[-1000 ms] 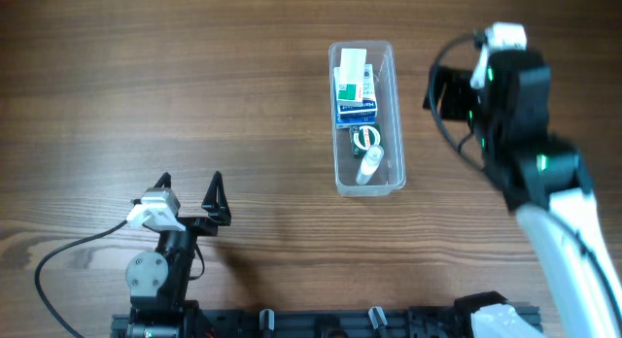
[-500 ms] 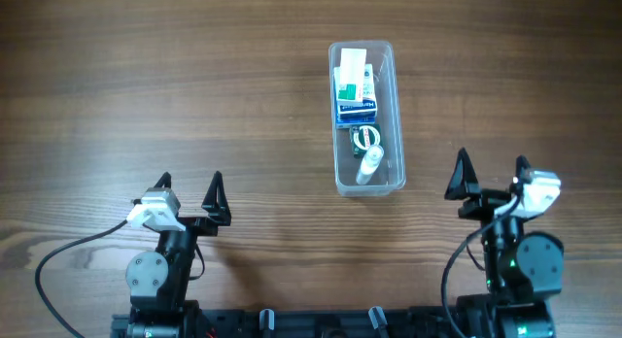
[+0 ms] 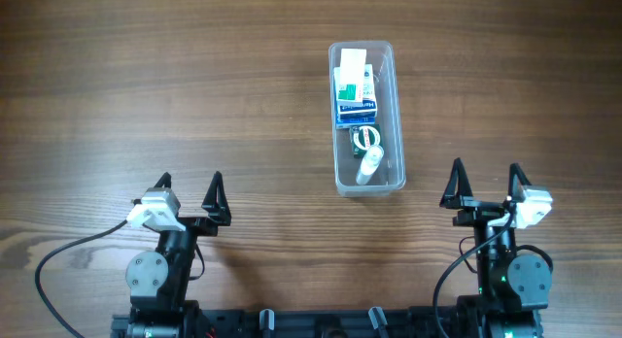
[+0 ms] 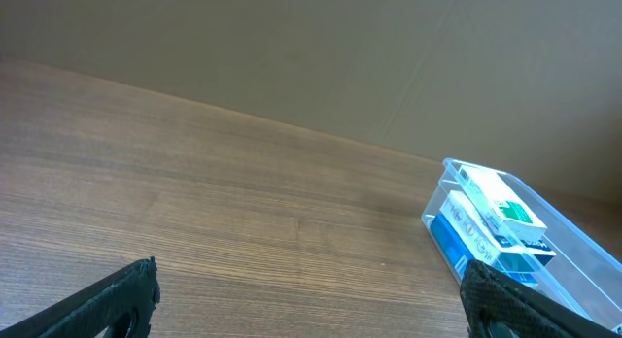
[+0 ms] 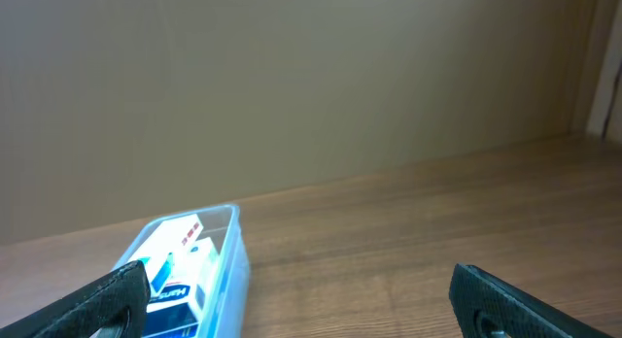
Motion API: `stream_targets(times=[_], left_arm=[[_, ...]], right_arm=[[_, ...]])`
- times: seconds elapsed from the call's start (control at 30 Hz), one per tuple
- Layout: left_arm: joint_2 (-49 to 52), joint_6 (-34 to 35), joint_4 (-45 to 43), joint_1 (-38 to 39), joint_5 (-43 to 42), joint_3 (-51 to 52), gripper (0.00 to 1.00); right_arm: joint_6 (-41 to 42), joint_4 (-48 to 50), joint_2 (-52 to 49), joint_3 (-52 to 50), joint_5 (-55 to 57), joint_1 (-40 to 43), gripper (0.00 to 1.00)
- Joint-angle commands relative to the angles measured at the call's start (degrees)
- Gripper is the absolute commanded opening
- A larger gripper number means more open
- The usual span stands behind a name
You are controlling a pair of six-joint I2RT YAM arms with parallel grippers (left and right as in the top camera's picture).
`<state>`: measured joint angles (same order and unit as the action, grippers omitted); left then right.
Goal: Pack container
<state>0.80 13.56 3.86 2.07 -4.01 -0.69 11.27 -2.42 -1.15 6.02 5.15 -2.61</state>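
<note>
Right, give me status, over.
Left gripper, right gripper: jaws open, empty. Container holds boxes, apart from both. Nothing in the way.

A surface [image 3: 194,85] of dark brown wood spreads ahead of the left end effector [image 3: 190,178] and the right end effector [image 3: 484,167], its grain running from side to side. In the left wrist view a plain beige wall [image 4: 292,37] rises at the surface's far edge, well ahead of the end effector. In the right wrist view a paler upright strip [image 5: 607,76] stands at that wall, ahead and to the right. A black rail [image 3: 321,323] lies along the near edge, behind both end effectors.
</note>
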Motion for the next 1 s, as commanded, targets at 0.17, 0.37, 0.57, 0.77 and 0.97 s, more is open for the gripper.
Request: stream_targets(times=[0.17, 0.37, 0.57, 0.77, 0.97], left_arm=[[-0.42, -1.16, 0.17, -0.55, -0.48, 0.37, 1.00], [-0.42, -1.16, 0.17, -0.55, -0.48, 0.37, 1.00], [-0.42, -1.16, 0.17, -0.55, -0.48, 0.37, 1.00], [-0.42, -1.16, 0.17, -0.55, -0.48, 0.37, 1.00], [-0.42, -1.16, 0.17, -0.55, -0.48, 0.37, 1.00]], right_arm=[[0.72, 8.70, 0.96, -0.15, -1.22, 1.36, 1.00], [-0.79, 17.92, 0.96, -0.15, -1.20, 1.36, 1.00], [-0.81, 18.71, 0.96, -2.34, -1.36, 1.36, 1.00], [-1.46, 16.50, 0.96, -5.73, -1.38, 1.36, 1.00], [-5.20, 9.84, 0.96, -5.73, -1.77, 1.36, 1.00]])
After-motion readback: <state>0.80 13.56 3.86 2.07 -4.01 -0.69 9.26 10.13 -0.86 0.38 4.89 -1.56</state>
